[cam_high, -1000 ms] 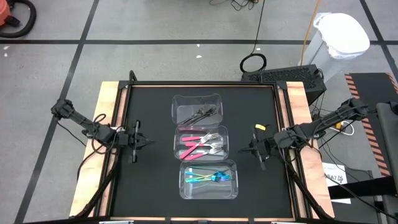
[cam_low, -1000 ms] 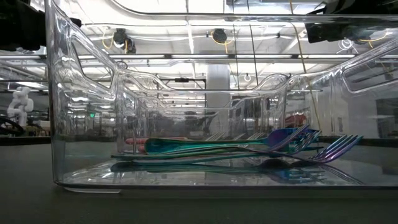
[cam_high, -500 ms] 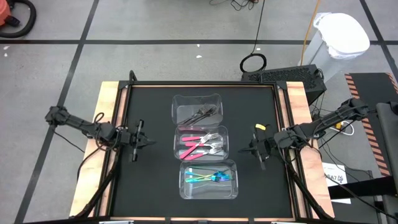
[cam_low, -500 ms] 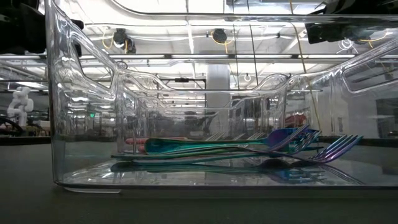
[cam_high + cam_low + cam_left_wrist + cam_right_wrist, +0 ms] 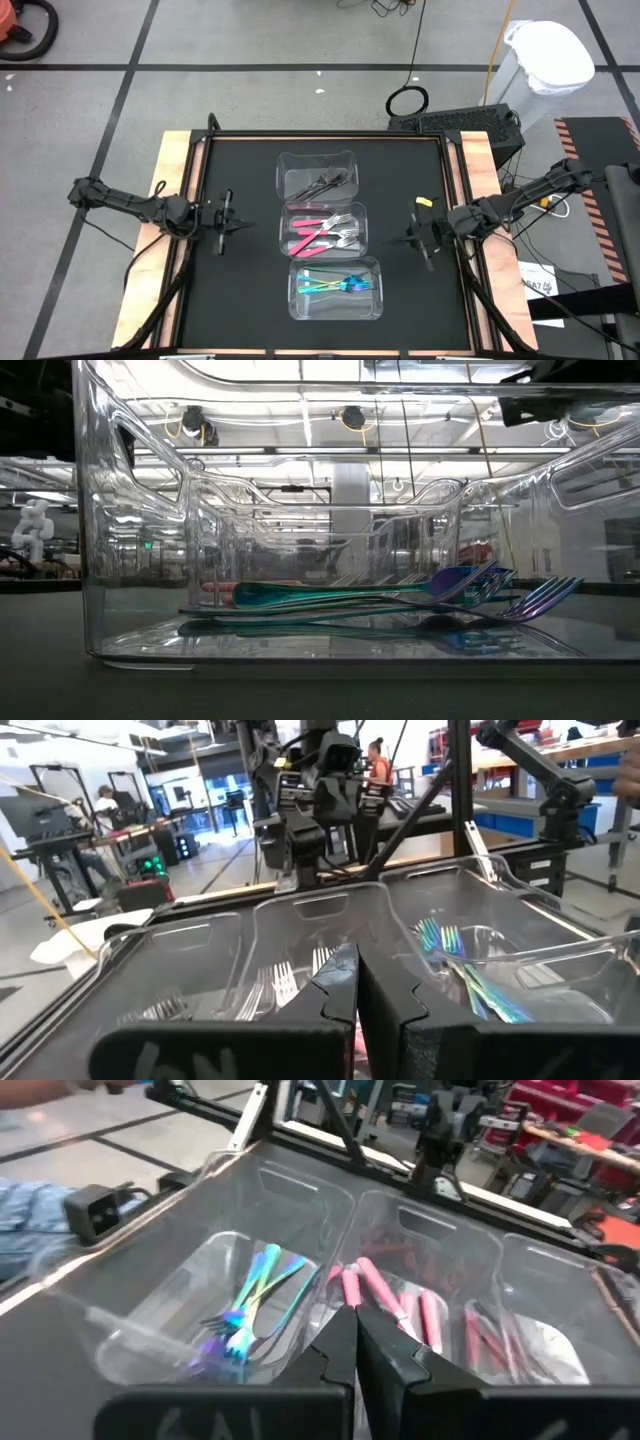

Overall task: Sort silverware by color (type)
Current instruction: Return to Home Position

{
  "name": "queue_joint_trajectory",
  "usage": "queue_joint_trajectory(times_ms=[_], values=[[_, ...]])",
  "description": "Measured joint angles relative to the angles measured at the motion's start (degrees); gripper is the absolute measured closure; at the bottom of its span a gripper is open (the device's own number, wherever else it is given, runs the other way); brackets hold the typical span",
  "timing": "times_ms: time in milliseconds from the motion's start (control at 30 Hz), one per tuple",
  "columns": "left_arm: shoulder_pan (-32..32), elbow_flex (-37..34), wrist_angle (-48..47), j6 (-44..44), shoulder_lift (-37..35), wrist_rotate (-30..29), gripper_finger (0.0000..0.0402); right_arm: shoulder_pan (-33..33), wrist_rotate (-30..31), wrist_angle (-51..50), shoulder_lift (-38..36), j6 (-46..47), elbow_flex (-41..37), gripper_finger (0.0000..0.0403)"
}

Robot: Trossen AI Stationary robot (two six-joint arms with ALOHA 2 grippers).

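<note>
The blue forks lie together in the clear bin nearest the counter's near edge. The pink forks are in the middle bin and the dark grey forks in the far bin. No fork shows loose on the black counter, so the sorting looks finished and only the retreat to rest is left. The left gripper hangs near the left edge and the right gripper near the right edge. Each points inward at the bin row, well apart from it, with its fingers clenched on nothing. To finish cleanly, each arm should draw back toward its own edge, away from the bins and not across them. Keeping the fingers closed and lifted means no thin bin wall gets clipped or nudged.
</note>
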Motion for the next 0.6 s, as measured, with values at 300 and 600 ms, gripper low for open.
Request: queue_joint_trajectory(times_ms=[300,600], values=[[0.3,0.0,0.4,-0.5,0.0,0.1,0.0394,-0.3,0.3,4.7,-11.0,-1.0,-8.9,0.0401],[0.3,-0.1,0.4,-0.5,0.0,0.0,0.0394,-0.3,2.2,4.0,-21.5,-1.7,-13.9,0.0401]])
